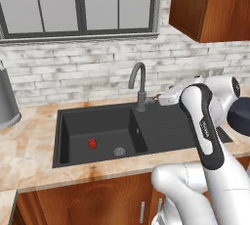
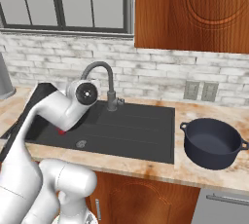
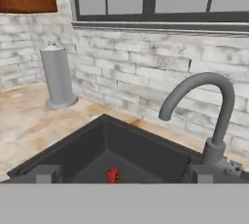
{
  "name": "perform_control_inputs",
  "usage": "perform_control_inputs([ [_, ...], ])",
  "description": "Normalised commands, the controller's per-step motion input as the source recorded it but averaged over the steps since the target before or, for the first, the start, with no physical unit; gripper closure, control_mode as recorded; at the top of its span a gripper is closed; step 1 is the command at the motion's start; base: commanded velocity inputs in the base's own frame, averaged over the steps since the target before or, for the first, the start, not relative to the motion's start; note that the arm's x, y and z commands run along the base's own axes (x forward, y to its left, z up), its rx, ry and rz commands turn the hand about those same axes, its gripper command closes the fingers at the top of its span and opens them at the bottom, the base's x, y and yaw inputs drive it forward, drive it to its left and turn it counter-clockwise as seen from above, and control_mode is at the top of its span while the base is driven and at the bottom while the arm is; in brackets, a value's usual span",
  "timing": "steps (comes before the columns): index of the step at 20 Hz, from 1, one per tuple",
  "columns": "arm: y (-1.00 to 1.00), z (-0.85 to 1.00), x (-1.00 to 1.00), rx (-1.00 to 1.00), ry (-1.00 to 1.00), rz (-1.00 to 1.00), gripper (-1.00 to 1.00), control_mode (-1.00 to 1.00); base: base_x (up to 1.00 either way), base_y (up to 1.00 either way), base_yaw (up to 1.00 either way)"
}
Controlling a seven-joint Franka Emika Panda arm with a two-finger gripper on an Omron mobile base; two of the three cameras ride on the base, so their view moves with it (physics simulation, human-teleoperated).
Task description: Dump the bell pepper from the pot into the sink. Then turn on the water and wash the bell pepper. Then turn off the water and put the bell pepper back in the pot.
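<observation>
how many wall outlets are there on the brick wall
2. Both outlets sit side by side on the brick backsplash, above the counter behind the pot: one on the left, the other on the right. The arm could hide more.

Lighting was flat and even everywhere, pretty bright, barely any shadows or glare. The renders looked soft and low-res, with the window at upper left pale grey.

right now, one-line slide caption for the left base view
Red bell pepper lies in the black sink beside the drain, gooseneck faucet dry, arm raised over the shallow section.
</observation>
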Motion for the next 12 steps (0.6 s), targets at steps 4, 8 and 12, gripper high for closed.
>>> perform_control_inputs([
  [4,0.52,0.35,-0.56,0.00,0.37,-0.23,-1.00,-1.00,0.00,0.00,0.00],
  [8,0.71,0.03,-0.35,0.00,0.32,-0.20,-1.00,-1.00,0.00,0.00,0.00],
  [12,0.73,0.00,-0.03,0.00,0.30,-0.18,-1.00,-1.00,0.00,0.00,0.00],
])
